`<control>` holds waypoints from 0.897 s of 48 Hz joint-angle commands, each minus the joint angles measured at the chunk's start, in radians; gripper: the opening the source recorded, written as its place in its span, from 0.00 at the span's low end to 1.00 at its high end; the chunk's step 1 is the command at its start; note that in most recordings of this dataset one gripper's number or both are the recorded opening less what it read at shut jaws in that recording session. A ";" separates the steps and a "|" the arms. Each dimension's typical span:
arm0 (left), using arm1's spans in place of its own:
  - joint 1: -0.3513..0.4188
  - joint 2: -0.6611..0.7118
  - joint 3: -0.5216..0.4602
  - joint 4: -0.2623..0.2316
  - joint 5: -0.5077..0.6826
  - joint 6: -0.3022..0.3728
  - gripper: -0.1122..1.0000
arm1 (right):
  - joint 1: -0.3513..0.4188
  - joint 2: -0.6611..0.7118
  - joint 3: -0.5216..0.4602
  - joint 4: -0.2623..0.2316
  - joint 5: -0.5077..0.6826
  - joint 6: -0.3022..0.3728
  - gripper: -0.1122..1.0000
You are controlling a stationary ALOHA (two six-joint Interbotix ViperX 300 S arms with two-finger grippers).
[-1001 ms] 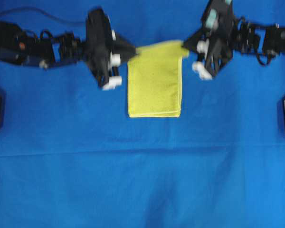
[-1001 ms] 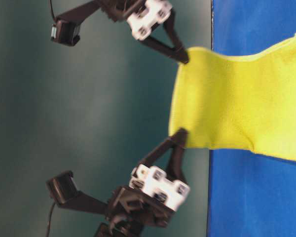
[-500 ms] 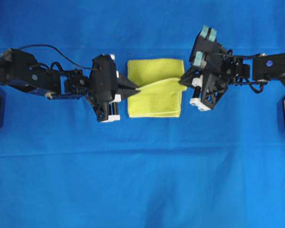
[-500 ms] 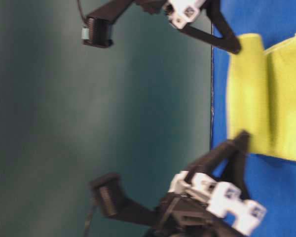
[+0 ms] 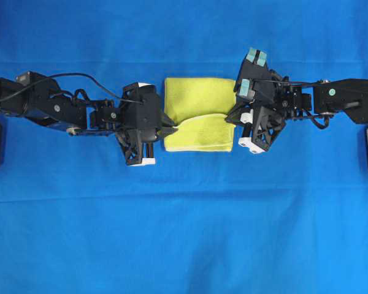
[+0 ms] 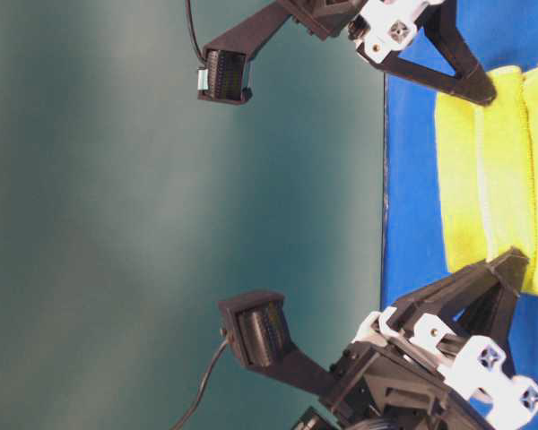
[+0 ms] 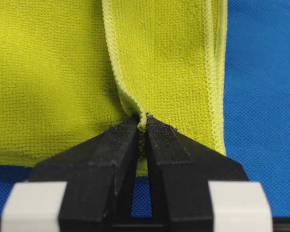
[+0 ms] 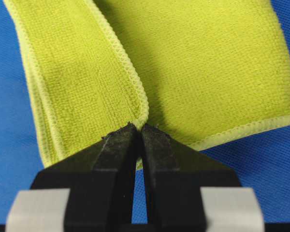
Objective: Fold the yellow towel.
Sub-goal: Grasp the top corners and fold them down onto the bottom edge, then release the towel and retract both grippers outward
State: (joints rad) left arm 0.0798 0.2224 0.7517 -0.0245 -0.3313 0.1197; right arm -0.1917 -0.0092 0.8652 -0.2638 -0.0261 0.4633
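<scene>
Two claws are pinching the yellow towel (image 5: 197,122) overhead, the left claw (image 5: 173,128) and right claw (image 5: 230,118) at opposite side edges as it is lying folded on the blue cloth (image 5: 184,233). Up close, each wrist view is showing jaws clamped tight on the stitched hem (image 7: 117,82).

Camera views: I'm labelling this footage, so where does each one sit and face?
Overhead: above, looking straight down on the yellow towel, both arms.
Table-level: low, sideways image, along the blue cloth; both grippers.
Left wrist: behind the left gripper, jaws pinching hem.
Right wrist: behind the right gripper, likewise.
All share the towel.
</scene>
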 commanded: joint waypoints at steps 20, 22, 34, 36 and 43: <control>-0.003 -0.048 -0.031 -0.002 0.041 0.002 0.65 | 0.057 -0.014 -0.029 0.002 0.006 0.002 0.59; -0.005 -0.060 -0.031 -0.002 0.054 0.002 0.65 | 0.063 -0.020 -0.032 0.002 0.012 0.002 0.66; -0.029 -0.215 -0.021 -0.002 0.183 0.002 0.61 | 0.110 -0.186 -0.044 0.002 0.138 0.003 0.61; -0.035 -0.245 -0.020 -0.002 0.201 0.002 0.61 | 0.118 -0.235 -0.048 0.000 0.167 0.003 0.61; -0.052 -0.356 0.005 -0.002 0.249 0.002 0.61 | 0.124 -0.382 -0.040 -0.006 0.229 -0.003 0.61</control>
State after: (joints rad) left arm 0.0337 -0.0614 0.7547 -0.0245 -0.0936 0.1227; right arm -0.0690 -0.3099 0.8376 -0.2654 0.1841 0.4617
